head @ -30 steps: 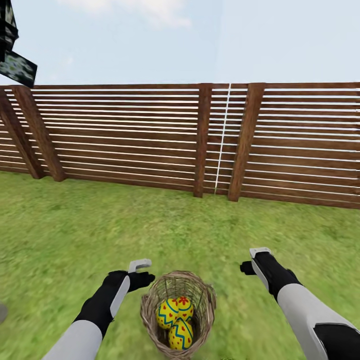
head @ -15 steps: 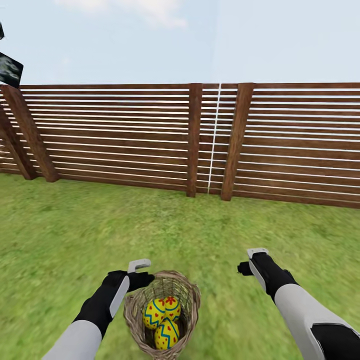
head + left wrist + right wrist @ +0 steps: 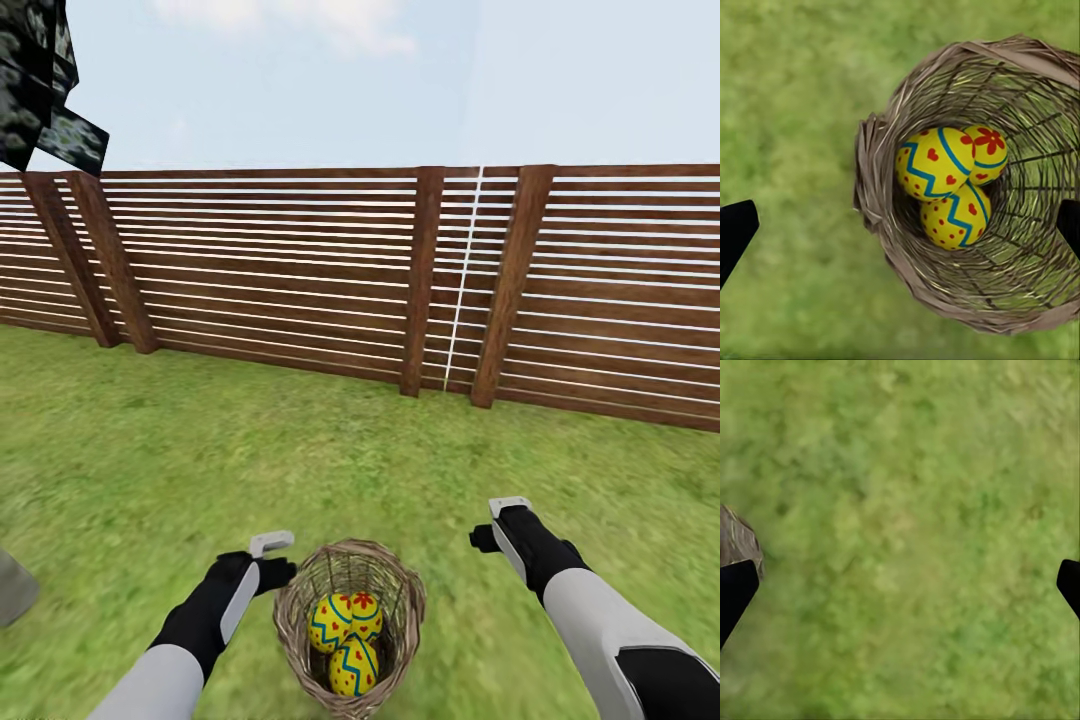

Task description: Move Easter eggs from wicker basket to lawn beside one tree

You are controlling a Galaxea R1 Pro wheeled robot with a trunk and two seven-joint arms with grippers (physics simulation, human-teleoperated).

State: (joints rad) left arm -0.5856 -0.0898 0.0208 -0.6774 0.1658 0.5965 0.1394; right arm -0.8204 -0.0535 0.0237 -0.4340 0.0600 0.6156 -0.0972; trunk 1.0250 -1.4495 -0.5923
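Woven brown twigs form the wicker basket (image 3: 350, 625), which stands upright on the lawn (image 3: 330, 460) on the robot's side of the wooden fence (image 3: 300, 280), well apart from it. All three Easter eggs (image 3: 345, 635) lie inside the basket, touching one another at its bottom. In the left wrist view the heart-marked egg (image 3: 934, 163) sits beside the flower-marked egg (image 3: 987, 152), with the dotted egg (image 3: 955, 217) against both.

Left gripper (image 3: 272, 560) hangs just beside the basket rim, on the robot's left of it, not in contact with any egg. Its black fingertips (image 3: 735, 232) show at opposite edges of the left wrist view, widely spread, with the basket partly between them.

Right gripper (image 3: 500, 525) hangs over bare grass to the right of the basket, apart from it. Its fingertips (image 3: 735, 589) are likewise spread wide, holding nothing; a piece of basket rim (image 3: 739, 540) shows near one fingertip.

Dark speckled foliage (image 3: 40, 90) overhangs the fence's far left section.
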